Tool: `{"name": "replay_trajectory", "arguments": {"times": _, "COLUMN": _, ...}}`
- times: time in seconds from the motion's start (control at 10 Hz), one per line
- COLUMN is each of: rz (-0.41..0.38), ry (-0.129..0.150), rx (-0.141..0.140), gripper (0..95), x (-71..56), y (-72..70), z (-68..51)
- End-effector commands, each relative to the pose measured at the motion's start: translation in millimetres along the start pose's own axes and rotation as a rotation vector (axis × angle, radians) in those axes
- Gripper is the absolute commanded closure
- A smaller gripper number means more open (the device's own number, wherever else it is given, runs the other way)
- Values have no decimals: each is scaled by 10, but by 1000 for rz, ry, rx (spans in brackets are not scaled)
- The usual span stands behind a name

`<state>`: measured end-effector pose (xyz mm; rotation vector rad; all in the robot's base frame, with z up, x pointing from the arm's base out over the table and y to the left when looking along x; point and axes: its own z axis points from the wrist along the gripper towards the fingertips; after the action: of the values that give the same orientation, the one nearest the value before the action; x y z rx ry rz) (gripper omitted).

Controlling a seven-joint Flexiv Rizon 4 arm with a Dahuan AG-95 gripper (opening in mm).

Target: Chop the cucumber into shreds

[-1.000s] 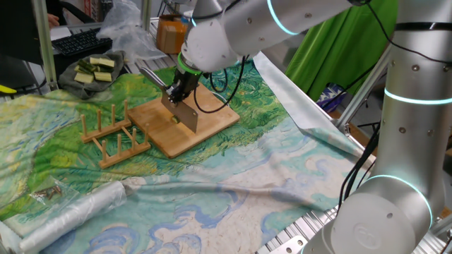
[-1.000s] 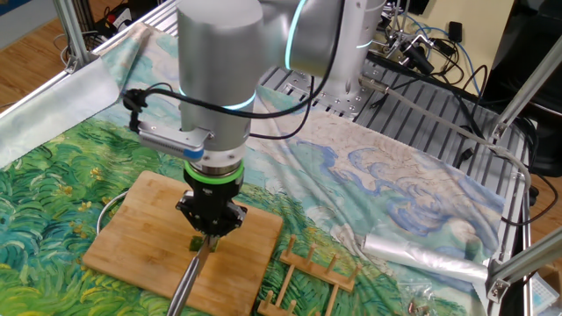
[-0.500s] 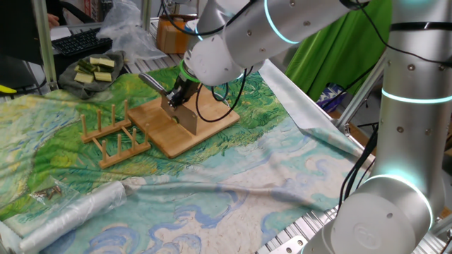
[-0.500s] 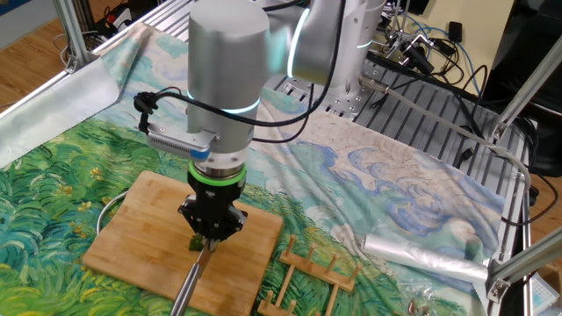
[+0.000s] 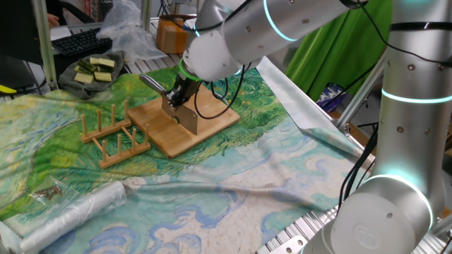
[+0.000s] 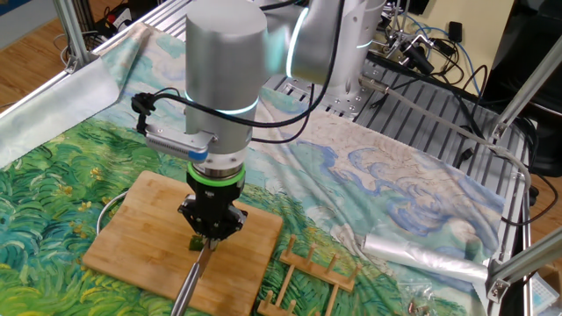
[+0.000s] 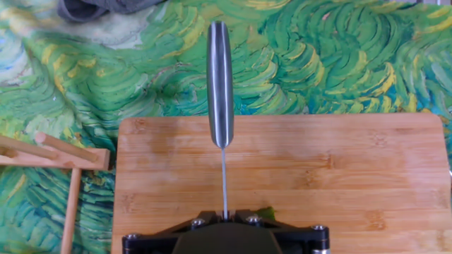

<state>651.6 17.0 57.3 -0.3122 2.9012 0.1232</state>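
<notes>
Gripper (image 6: pixel 211 235): is being pointed steeply down over the cutting board, its fingers pressed together and pinching the knife by the blade's upper edge.

Knife (image 5: pixel 182 114): is being held edge-down on the board; in the hand view the blade is being seen edge-on as a thin line, with the steel handle (image 7: pixel 219 83) reaching away from the fingers toward the board's far edge.

Cucumber (image 7: pixel 263 212): is lying on the cutting board, right below the gripper; in the hand view only a small green tip is being shown, just right of the blade and touching or nearly touching it, the rest being hidden by the gripper body.

Cucumber, the other fixed view (image 6: pixel 195 243): a small dark green bit is peeking out at the foot of the fingers, beside the blade.

Cucumber's long axis: cannot be told, since too little of it is being shown in any view.

Cutting board (image 5: pixel 215 118): is lying flat on the painted cloth (image 5: pixel 233 176), with the knife and cucumber near its middle.

Wooden rack (image 5: pixel 113 137): is standing on the cloth just beside the board, apart from the gripper.

Dish (image 5: pixel 70 82): is sitting well apart at the table's far corner, with pale and dark green sticks (image 5: pixel 97 68) heaped in it.

Plastic roll (image 5: pixel 67 213): is lying on the cloth near the front edge, well away from the board.
</notes>
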Motion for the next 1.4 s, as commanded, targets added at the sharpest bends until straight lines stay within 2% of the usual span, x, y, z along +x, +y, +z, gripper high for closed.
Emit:
{"name": "replay_trajectory", "arguments": {"times": 0.1, "rz": 0, "ry": -4, "rx": 10, "gripper": 950, "x": -8, "y": -1, "z": -14}}
{"name": "replay_trajectory", "arguments": {"times": 0.3, "rz": -2, "ry": -3, "rx": 11, "gripper": 950, "x": -9, "y": -6, "z": -34}}
{"name": "replay_trajectory", "arguments": {"times": 0.6, "rz": 2, "ry": 6, "rx": 7, "gripper": 950, "x": -31, "y": -11, "z": -157}}
{"name": "replay_trajectory", "arguments": {"times": 1.4, "rz": -20, "ry": 1, "rx": 17, "gripper": 950, "x": -94, "y": -43, "z": -236}}
